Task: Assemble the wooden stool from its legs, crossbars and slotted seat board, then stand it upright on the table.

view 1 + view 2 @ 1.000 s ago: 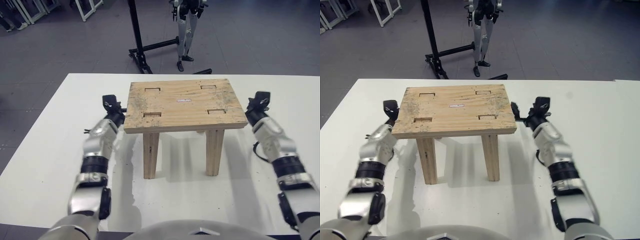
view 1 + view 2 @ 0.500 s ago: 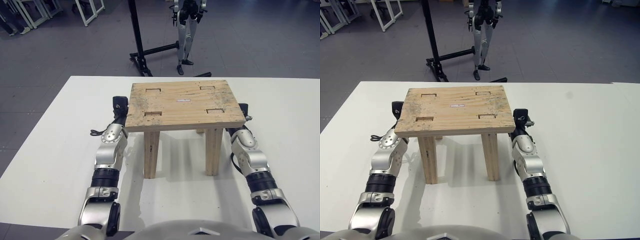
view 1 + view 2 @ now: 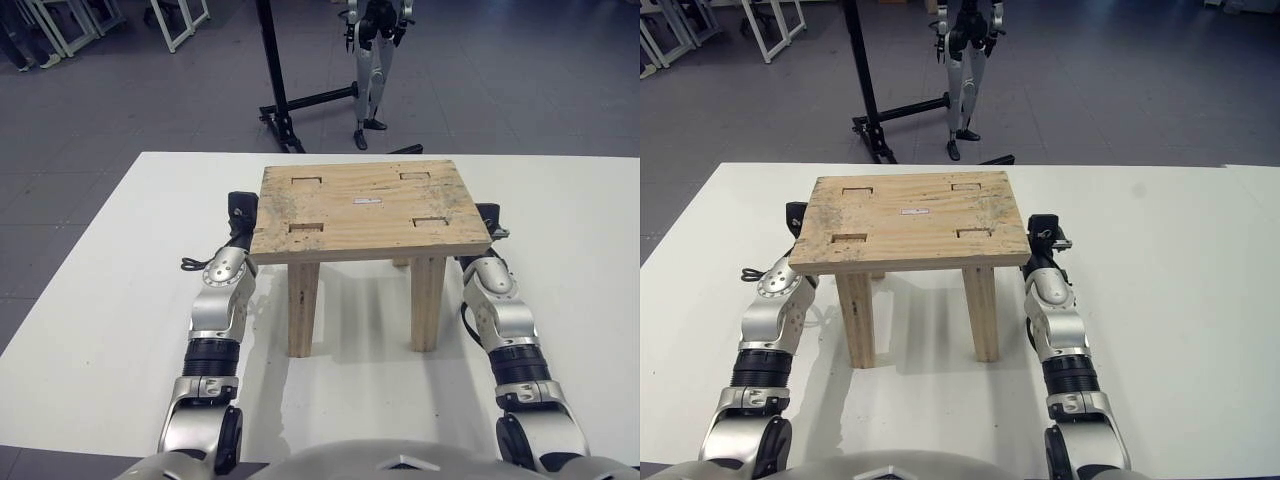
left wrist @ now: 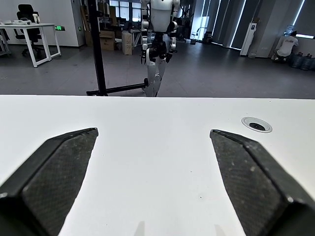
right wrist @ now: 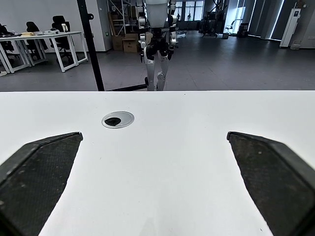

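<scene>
The wooden stool (image 3: 365, 205) stands upright in the middle of the white table (image 3: 120, 300), its slotted seat board on top and two front legs (image 3: 302, 310) facing me. My left gripper (image 3: 240, 208) sits just beside the seat's left edge, well above the tabletop. My right gripper (image 3: 488, 218) sits beside the seat's right edge. In the left wrist view the left gripper (image 4: 152, 182) is open with bare table between its fingers (image 4: 54, 172). The right gripper (image 5: 152, 182) is likewise open and holds nothing.
A round cable grommet (image 5: 117, 119) is set in the tabletop ahead of and between the two grippers. Beyond the table's far edge stand a black stand (image 3: 275, 70) and another humanoid robot (image 3: 372, 50) on the floor.
Both arms swung in from a splayed pose to lie straight along the stool's sides, grippers closer to the seat edges. Over the last half second they barely moved.
</scene>
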Motion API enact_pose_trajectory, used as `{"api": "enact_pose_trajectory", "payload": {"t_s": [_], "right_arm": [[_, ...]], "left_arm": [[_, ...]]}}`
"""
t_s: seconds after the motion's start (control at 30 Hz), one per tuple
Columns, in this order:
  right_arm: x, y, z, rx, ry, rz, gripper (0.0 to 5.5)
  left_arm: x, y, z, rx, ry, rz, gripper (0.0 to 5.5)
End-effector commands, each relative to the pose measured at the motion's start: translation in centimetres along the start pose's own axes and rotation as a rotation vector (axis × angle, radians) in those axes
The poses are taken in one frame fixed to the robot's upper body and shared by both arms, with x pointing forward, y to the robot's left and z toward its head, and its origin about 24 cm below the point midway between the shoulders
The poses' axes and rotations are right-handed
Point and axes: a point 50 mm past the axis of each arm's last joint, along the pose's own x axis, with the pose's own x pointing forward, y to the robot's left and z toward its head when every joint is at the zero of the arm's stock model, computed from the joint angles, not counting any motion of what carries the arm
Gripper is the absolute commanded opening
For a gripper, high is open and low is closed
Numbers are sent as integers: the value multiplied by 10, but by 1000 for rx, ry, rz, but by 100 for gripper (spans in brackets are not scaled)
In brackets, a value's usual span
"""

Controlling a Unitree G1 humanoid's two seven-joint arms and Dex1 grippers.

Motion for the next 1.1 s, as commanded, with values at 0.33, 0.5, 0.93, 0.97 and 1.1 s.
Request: {"api": "enact_pose_trajectory", "payload": {"t_s": [0.33, 0.5, 0.93, 0.97, 1.1], "right_arm": [[-1, -3, 4, -4, -3, -6, 548], [-3, -2, 3, -5, -2, -7, 548], [-4, -5, 5, -18, -12, -19, 548], [-4, -5, 4, -19, -10, -17, 548], [-5, -5, 3, -23, -4, -10, 548]], "left_arm": [[-1, -1, 3, -35, -5, 22, 422], [-4, 0, 1, -32, 0, 23, 422], [-3, 0, 3, 1, 3, -7, 422], [-3, -1, 3, 0, 3, -9, 422], [-4, -6, 0, -20, 8, -20, 422]]}}
